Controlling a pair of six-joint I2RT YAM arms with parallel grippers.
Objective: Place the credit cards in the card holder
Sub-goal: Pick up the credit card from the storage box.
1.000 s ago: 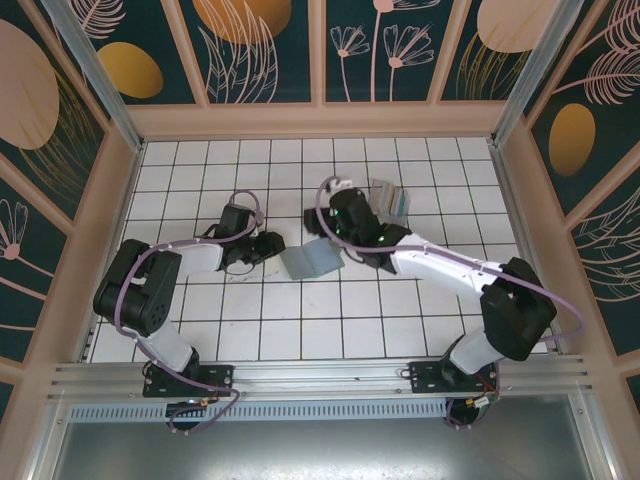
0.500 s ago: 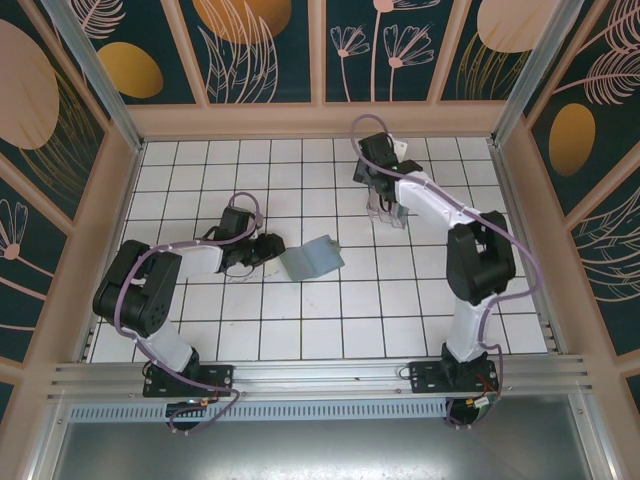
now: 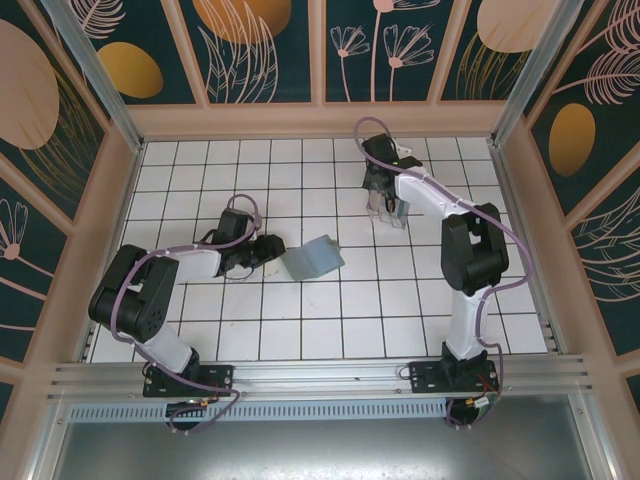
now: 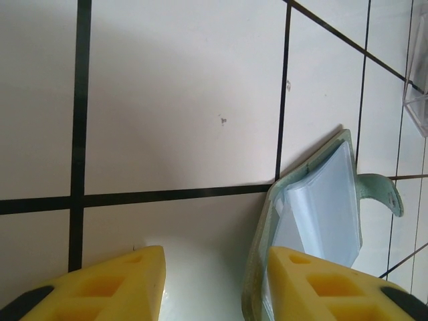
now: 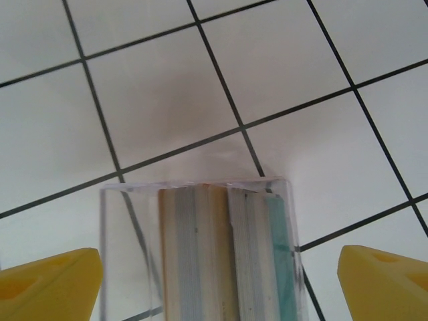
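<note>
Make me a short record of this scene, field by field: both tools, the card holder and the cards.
left tool: fingers apart, low over the table, at the card holder's edge
right tool: open wide, a finger on either side of the clear stand, not touching it
card holder: green, open on the tiles, clear sleeves showing
cards: stacked on edge inside the clear stand
progress: no card seen in the sleeves that show

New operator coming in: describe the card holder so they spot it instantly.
On the white tiled table, look just right of the left hand. The card holder lies there: a flat sage-green pouch, unlike the clear plastic stand farther back.
</note>
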